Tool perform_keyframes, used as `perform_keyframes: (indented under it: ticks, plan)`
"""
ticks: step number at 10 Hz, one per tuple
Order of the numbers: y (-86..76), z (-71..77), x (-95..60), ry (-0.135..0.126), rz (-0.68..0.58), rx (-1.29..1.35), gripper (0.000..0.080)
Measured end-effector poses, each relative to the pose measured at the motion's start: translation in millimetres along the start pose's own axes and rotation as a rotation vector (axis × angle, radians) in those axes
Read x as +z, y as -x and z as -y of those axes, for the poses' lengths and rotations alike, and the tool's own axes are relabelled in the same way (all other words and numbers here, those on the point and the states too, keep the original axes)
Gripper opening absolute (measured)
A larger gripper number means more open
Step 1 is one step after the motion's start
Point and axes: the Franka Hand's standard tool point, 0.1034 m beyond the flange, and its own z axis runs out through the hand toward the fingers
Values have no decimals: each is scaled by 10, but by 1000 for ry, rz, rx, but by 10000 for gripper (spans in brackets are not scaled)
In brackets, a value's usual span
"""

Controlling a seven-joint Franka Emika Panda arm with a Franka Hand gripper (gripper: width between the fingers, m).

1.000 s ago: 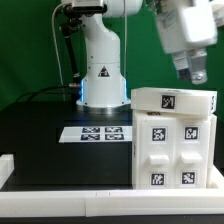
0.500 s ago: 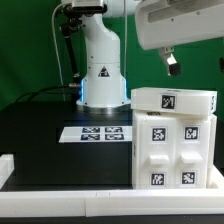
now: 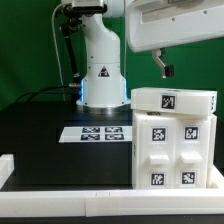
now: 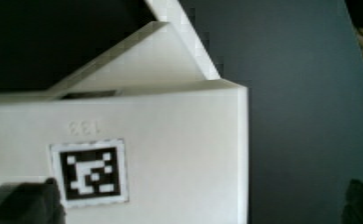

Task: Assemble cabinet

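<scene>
The cabinet (image 3: 172,150) is a large white box at the exterior view's right, with several marker tags on its front blocks. A white tagged top panel (image 3: 175,100) lies on it, overhanging a little. My gripper (image 3: 161,68) hangs above the cabinet's top, apart from it. In the wrist view the gripper (image 4: 192,205) is open and empty, its dark fingers (image 4: 25,200) far apart. The cabinet top (image 4: 160,120) with one tag (image 4: 93,172) lies below. One finger is over the top, the other past its edge over the dark table.
The marker board (image 3: 100,132) lies flat on the black table to the exterior view's left of the cabinet. The robot's white base (image 3: 100,70) stands behind it. A white rail (image 3: 60,205) runs along the table's front edge.
The hand has swung from a tilted pose at the exterior view's far right to a level one, staying over the cabinet's top. The cabinet has not moved.
</scene>
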Motion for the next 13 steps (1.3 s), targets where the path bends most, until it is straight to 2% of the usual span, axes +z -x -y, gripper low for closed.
perform_keyframes:
  ticks: [2, 6, 10, 13]
  plan:
    - [-20, -65, 5, 20, -1, -316, 797]
    - [-33, -161, 13, 32, 46, -700, 797]
    - [-51, -188, 12, 30, 49, -1000, 797]
    - [-40, -242, 96, 29, 71, -1246, 797]
